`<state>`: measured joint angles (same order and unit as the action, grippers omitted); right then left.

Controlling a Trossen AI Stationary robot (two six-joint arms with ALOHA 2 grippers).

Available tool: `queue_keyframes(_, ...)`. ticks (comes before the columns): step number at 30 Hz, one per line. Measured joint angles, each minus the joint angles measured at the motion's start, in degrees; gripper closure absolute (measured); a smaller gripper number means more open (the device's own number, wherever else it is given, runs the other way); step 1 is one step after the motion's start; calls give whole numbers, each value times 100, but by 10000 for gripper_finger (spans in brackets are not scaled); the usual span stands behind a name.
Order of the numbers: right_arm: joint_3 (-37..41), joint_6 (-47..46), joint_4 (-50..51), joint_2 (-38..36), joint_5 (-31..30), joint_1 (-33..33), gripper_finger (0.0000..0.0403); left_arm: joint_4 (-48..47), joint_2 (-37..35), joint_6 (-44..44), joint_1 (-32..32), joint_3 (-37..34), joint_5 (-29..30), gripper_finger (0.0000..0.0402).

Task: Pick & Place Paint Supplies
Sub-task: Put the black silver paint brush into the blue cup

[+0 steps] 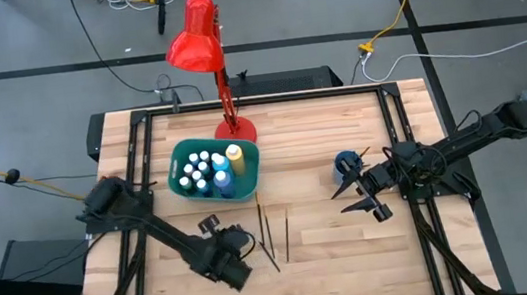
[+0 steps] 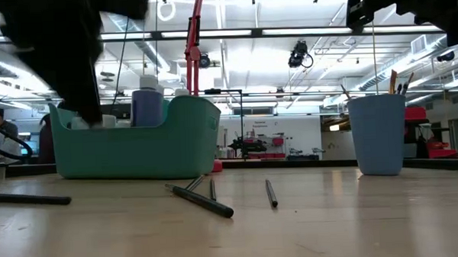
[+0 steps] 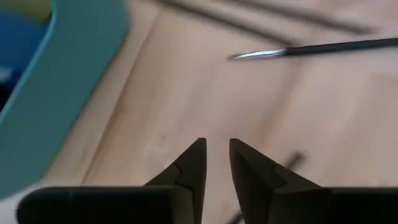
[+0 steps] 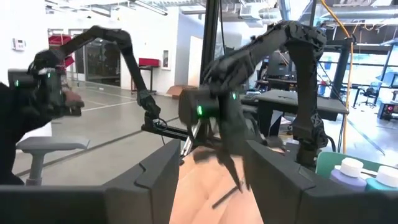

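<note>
Presently —
Left gripper (image 3: pixel 216 155): fingers narrowly parted, empty, above thin dark-handled brushes (image 1: pixel 273 231).
Right gripper (image 1: pixel 357 194): spread wide, beside small blue cup (image 1: pixel 347 165).
White-capped paint bottles (image 1: pixel 208 171): inside teal plastic bin (image 1: pixel 252 174).

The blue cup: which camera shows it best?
The low view: the blue cup stands in full side profile on the table, with brush handles poking above its rim. The high view shows it only from above, partly behind the right gripper. Neither wrist view shows it.
</note>
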<state>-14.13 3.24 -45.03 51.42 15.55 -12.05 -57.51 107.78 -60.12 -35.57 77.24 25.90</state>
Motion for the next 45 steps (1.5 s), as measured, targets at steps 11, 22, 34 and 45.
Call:
queue_keyframes(11, 0, -86, -20, -1, 58, -1, 213, 1304, -1242, 1156, -766, -791, 517, 301)
queue_keyframes(22, 0, -83, -27, 0, 57, -2, 213, 5516, -1302, 1634, -1069, -3517, 160, 301)
queue_keyframes(34, 0, -161, -30, 0, 52, -1, 213, 8545, -1303, 2289, -1130, -5244, 274, 318)
queue_keyframes(45, 0, -747, 282, 0, 52, -4, 213, 8757, -1298, 2452, -1340, -5299, 481, 334)
